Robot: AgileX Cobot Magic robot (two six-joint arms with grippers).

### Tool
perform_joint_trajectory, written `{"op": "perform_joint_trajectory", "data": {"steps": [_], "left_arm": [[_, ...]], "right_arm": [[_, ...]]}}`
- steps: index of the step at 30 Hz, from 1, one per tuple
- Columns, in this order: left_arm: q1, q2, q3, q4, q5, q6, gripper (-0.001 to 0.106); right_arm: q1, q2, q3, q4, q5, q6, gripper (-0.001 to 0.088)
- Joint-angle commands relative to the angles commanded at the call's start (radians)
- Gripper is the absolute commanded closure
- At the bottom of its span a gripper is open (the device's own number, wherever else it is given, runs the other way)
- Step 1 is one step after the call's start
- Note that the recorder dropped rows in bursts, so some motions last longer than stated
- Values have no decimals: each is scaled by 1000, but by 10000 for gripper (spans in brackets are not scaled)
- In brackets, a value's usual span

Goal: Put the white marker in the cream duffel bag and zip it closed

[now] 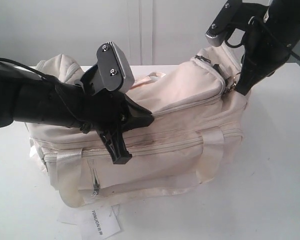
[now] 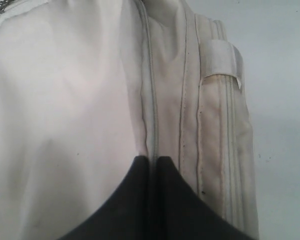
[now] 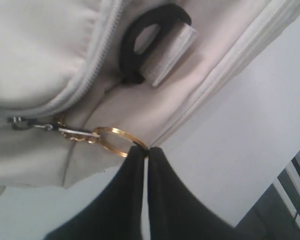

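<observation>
You have a white table [image 1: 270, 175] under everything, and lying across it is the large soft cream fabric duffel bag [image 1: 180, 130], long side toward the exterior camera. Its curved top flap [image 1: 185, 90] lies down over the body, with the zip line running along the flap's edge. A satin webbing handle [image 1: 212, 150] loops down the front face near the right end. Your left gripper [image 1: 121, 156] reaches in from the left of the exterior view and presses its tip against the bag's front just below the flap. In the left wrist view its two black fingers stand closed against each other with the tips on the zip seam (whether any fabric is pinched between them you cannot tell). Your right gripper [image 3: 146, 152] comes down at the bag's right end with its jaws closed tight, nipping the edge of a gold metal ring [image 3: 112, 140]. A white paper tag [image 1: 101, 222] with dark print lies flat on the table just in front of the bag, near its left end. At the right end a black oval strap ring [image 3: 127, 50] sits on a short cream webbing tab, near the gold ring but apart from it. The gold ring hangs by a small clasp from the zip slider [image 3: 20, 122], which sits on the flap's zip track. Where the white marker is you cannot tell from these views
</observation>
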Motion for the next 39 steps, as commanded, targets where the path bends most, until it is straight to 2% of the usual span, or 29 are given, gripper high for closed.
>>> {"op": "perform_joint_trajectory", "data": {"steps": [2,4,5,6,8,13,15,17,20,21,26,30,36,39], "left_arm": [[0,-4,0,0,-8,-13,697],[0,-18,0,0,-41,-70,437],[0,-29,0,0,-54,-124,353],[0,-47,0,0,-54,-175,321],[0,-87,0,11,-8,-224,336],[-2,-181,0,65,239,-221,418],[-22,-184,0,89,262,-238,418],[-74,-184,0,94,216,-240,418],[-189,-164,0,106,63,-238,418],[-237,-150,0,119,-36,-236,418],[-354,-43,-28,126,-225,-193,418],[-384,47,-97,117,-316,-211,418],[-384,167,-215,117,-313,-217,418],[-384,220,-264,117,-367,-217,418]], "right_arm": [[0,0,0,21,7,-5,868],[0,0,0,44,24,-22,868],[0,0,0,44,29,-22,868],[0,0,0,44,31,-22,868],[0,0,0,44,35,-22,868],[0,0,0,83,63,-22,868],[0,0,0,110,67,-22,868],[0,0,0,125,67,-22,868],[0,0,0,127,67,-22,868],[0,0,0,127,67,-22,868],[0,0,0,127,70,-22,868],[0,0,0,127,70,-22,868],[0,0,0,137,67,-22,868],[0,0,0,149,66,-22,868]]}}
